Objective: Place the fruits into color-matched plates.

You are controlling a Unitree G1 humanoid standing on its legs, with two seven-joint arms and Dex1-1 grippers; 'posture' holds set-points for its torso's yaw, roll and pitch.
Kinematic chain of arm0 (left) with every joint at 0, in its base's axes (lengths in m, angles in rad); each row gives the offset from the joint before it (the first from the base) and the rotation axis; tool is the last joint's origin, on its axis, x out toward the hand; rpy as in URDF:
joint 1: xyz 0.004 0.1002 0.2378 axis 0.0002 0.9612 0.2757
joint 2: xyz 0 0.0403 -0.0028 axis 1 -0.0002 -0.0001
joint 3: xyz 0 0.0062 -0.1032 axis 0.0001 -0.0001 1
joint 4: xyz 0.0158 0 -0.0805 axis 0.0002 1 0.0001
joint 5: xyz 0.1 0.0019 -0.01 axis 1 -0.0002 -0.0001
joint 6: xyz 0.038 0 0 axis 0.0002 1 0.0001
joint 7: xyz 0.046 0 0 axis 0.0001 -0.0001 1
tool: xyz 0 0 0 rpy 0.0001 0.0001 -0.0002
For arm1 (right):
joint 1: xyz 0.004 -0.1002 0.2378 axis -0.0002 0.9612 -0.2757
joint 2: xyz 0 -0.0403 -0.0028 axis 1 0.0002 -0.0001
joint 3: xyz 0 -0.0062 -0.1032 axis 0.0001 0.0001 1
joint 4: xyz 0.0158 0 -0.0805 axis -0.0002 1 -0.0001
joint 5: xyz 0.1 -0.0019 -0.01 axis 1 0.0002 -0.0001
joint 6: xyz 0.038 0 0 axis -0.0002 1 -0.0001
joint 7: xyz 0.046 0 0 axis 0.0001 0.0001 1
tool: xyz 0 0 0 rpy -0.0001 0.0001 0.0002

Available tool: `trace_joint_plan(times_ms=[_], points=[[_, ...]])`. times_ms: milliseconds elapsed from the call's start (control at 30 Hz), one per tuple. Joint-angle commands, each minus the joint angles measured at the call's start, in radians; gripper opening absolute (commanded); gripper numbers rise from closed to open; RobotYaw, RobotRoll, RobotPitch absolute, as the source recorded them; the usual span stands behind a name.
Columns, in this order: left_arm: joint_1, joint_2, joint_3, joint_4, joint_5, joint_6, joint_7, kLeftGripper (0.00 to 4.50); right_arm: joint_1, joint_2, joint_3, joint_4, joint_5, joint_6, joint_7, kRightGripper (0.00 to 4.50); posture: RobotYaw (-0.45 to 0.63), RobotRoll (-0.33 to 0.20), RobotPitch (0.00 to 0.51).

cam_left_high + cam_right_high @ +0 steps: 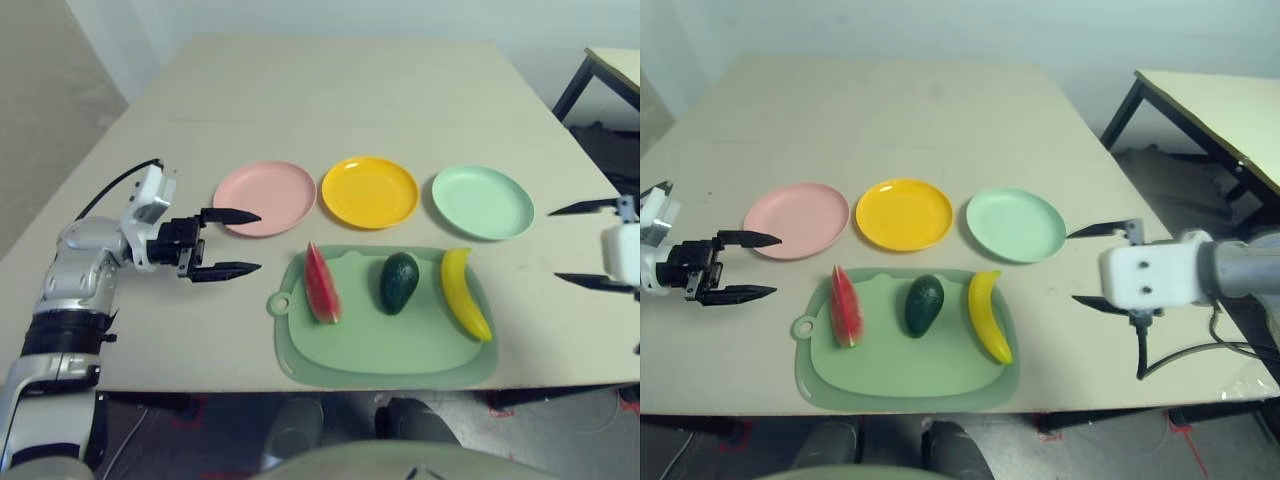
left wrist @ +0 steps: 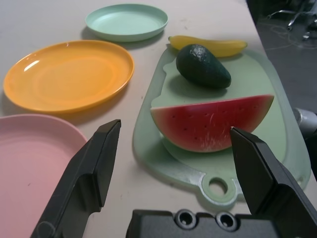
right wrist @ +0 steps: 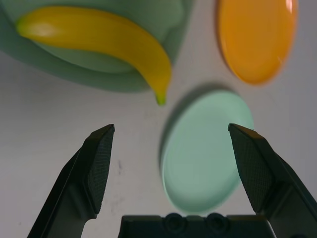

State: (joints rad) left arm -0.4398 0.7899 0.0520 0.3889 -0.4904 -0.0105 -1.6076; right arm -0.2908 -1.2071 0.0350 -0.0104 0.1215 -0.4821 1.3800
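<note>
On the pale green cutting mat lie a red watermelon wedge, a dark green avocado and a yellow banana, left to right. Behind the mat stand the pink plate, the yellow-orange plate and the mint green plate, all with nothing on them. My left gripper hovers open left of the mat, in front of the pink plate, its fingers pointing at the watermelon. Off to the right of the banana and the mint plate, my right gripper is open too.
A second table with dark legs stands to the right, past the table's right edge. Bare tabletop stretches behind the plates and in front of my left arm. The mat reaches almost to the table's front edge.
</note>
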Motion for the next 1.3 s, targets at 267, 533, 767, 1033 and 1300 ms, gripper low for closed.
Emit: trace_joint_plan(times_ms=[267,533,767,1033,1300], points=[[0.0,-0.031,-0.04,0.013,0.067,-0.061,-0.001,4.47,-0.19,0.173,0.232,0.198,-0.067,-0.13,0.137,4.5,0.19,0.0,0.064],[0.018,-0.05,-0.043,-0.031,0.085,-0.059,0.036,4.47,-0.243,0.248,0.299,0.281,-0.11,-0.179,0.145,4.5,0.23,0.0,0.063],[0.021,-0.036,-0.032,-0.06,0.085,-0.051,0.055,4.47,-0.271,0.292,0.333,0.371,-0.179,-0.21,0.117,4.5,0.25,0.0,0.061],[-0.004,-0.039,-0.042,-0.067,0.09,-0.049,0.071,4.47,-0.26,0.308,0.364,0.392,-0.225,-0.177,0.099,4.5,0.24,0.0,0.055],[-0.027,-0.049,-0.051,-0.053,0.1,-0.044,0.07,4.5,-0.221,0.288,0.353,0.367,-0.198,-0.117,0.117,2.51,0.23,0.0,0.056]])
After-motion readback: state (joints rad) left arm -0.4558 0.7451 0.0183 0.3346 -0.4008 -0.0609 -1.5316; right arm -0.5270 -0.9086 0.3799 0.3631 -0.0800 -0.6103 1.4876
